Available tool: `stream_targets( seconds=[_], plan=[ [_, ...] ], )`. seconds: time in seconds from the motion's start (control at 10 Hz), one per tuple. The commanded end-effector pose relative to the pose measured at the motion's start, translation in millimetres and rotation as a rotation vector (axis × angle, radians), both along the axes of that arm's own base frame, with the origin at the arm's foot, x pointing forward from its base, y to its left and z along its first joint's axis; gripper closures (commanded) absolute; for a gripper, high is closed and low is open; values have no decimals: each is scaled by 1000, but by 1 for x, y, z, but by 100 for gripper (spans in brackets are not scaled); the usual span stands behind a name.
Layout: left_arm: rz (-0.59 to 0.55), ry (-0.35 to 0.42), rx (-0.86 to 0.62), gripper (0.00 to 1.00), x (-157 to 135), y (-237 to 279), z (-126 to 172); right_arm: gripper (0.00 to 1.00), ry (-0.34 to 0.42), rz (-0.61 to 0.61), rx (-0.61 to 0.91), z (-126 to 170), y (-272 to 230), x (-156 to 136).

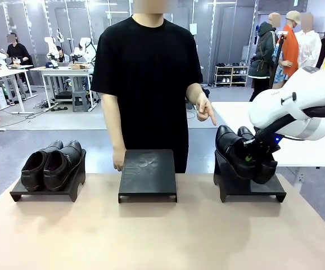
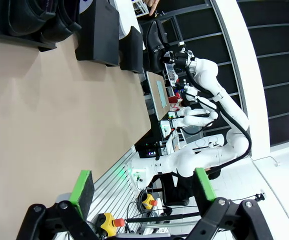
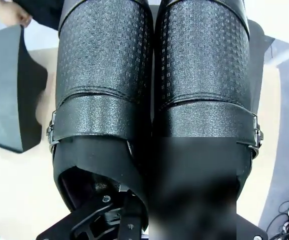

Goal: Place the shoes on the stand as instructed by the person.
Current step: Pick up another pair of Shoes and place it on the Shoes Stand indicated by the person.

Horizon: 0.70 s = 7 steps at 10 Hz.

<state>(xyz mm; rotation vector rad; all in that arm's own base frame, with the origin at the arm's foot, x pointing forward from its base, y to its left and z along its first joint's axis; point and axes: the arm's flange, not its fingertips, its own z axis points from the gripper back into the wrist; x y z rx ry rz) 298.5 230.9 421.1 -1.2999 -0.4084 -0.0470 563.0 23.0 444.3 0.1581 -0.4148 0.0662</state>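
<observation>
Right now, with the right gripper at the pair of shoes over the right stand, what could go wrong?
1. The right gripper reaches into the heel openings of the right pair of shoes; one shoe may slip out when lowered.
2. The pair hangs just over the sloped right stand, so a bump could shift the stand.
3. The person's pointing hand is to the left of and behind the pair; moving that way could strike it.

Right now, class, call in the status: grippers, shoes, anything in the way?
Left gripper open, off the stands. Right gripper holding the right pair. Left pair on its stand. Middle stand bare; person's hand pointing.
</observation>
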Motion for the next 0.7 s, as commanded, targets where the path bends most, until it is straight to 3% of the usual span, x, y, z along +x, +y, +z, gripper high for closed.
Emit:
stream_targets(
  seconds=[0.0,0.6],
  plan=[
    [0,-27,-3,0,-2,-2,1,91,-49,4,14,3,-7,19],
    [0,-27,-3,0,-2,-2,1,91,-7,-21,11,-22,-15,36]
  ],
)
